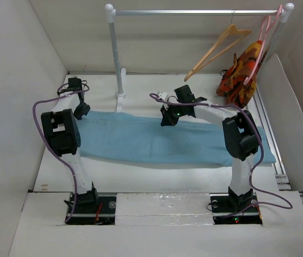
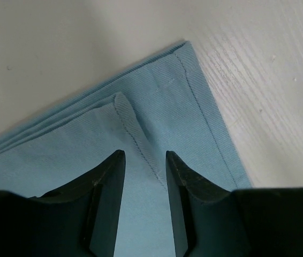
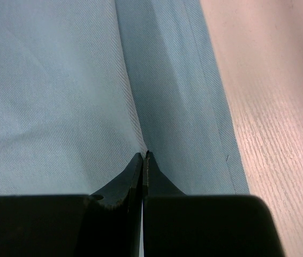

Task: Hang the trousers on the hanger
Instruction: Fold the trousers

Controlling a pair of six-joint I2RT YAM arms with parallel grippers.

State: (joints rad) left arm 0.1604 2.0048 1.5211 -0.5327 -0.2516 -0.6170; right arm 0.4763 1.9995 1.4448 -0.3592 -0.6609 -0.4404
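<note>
where the left gripper (image 2: 145,160) hangs over the far left corner of the trousers (image 1: 157,140), its jaws stand apart with nothing between them, the stitched hem and a turned-over flap lying just beyond the tips. the right gripper (image 3: 144,156) is pressed closed, and a raised crease in the cloth runs straight into its tips, so it seems to hold a thin fold near the far edge, though how much cloth is caught i cannot tell. the trousers lie flat and folded lengthwise across the table (image 1: 141,174), left to right, between the two arms. the cloth looks light, soft and limp, so it would likely sag and slip from a single pinch; the doubled hem or the layered far edge looks the surest hold, taken at two well-spaced spots. only the top view shows the hanger (image 1: 218,51), tilted on the rail (image 1: 194,12) at the far right, well apart from the trousers, near a pink hanger (image 1: 258,48) carrying a patterned garment (image 1: 240,75); only the wrist views show the weave, the seams and how the jaws stand.
</note>
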